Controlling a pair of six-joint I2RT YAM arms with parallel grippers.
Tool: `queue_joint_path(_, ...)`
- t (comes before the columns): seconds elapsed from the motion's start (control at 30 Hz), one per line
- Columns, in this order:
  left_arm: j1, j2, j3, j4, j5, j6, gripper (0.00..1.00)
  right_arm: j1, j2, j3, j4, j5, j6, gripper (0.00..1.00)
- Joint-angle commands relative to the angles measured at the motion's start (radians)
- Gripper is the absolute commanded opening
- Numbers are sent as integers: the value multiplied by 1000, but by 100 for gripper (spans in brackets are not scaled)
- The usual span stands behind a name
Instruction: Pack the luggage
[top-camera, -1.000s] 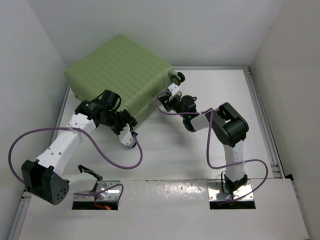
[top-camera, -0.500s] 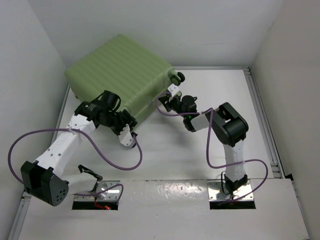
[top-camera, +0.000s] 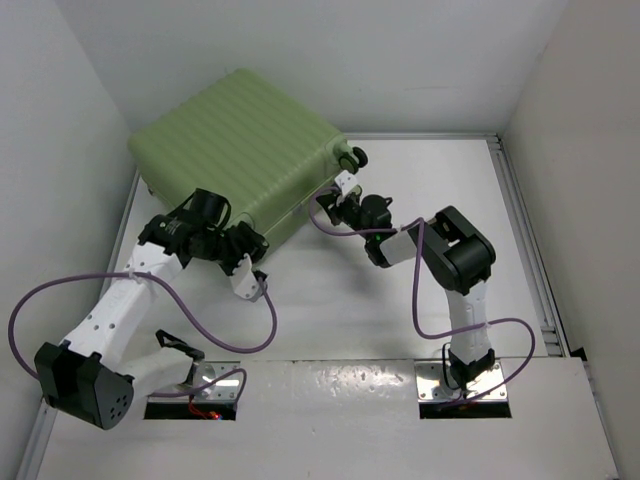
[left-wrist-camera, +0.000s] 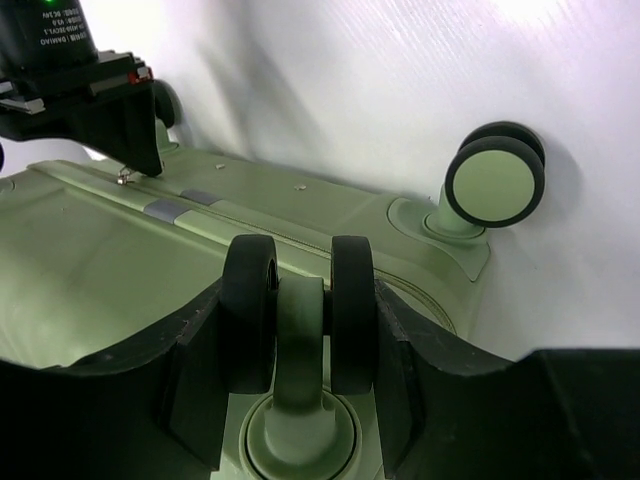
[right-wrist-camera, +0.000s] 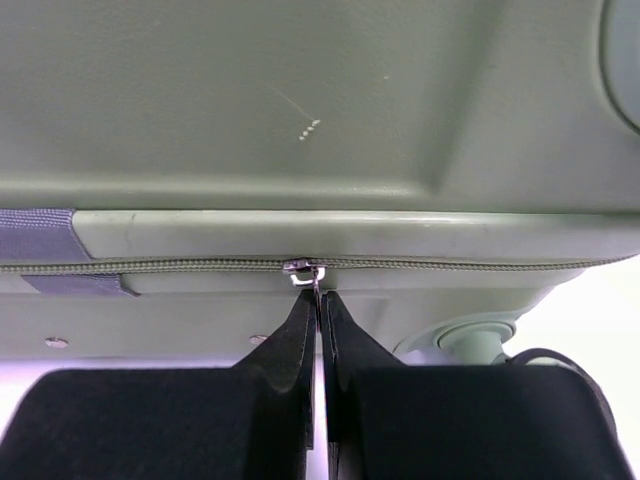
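Note:
The luggage (top-camera: 240, 140), a pale-green ribbed suitcase, lies shut at the table's back left. My left gripper (top-camera: 250, 250) is at its near corner. In the left wrist view its fingers (left-wrist-camera: 400, 340) press both sides of a black-and-green double wheel (left-wrist-camera: 250, 310). My right gripper (top-camera: 328, 198) is at the suitcase's right side, shut on the small metal zipper pull (right-wrist-camera: 318, 282), with its fingertips (right-wrist-camera: 300, 330) pinched together just below the zipper line. The left wrist view also shows the right gripper (left-wrist-camera: 125, 165) at the zipper.
A second wheel (left-wrist-camera: 495, 180) sticks out at the suitcase's far right corner (top-camera: 355, 157). White walls close in the table on the left, back and right. A metal rail (top-camera: 525, 250) runs along the right edge. Purple cables (top-camera: 230, 330) loop beside both arms.
The right gripper's fingers have closed onto the zipper pull. The left arm has shifted a little to the left and nearer, still holding the wheel.

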Motion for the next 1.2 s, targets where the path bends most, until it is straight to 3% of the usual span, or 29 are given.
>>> queue_joint_path(0.0, 88, 48, -89, -262, -275, 15, 0, -33, -66, -8, 111, 117, 0, 0)
queue_joint_path(0.43, 237, 138, -89, -253, -326, 103, 0, -85, -129, -105, 153, 130, 29, 0)
queue_joint_path(0.83, 339, 201, -55, -199, -350, 267, 0, -125, -105, -57, 151, 68, 87, 0)
queue_joint_path(1.17, 429, 192, -64, -199, -350, 388, 0, -157, -60, 6, 75, 186, 74, 0)
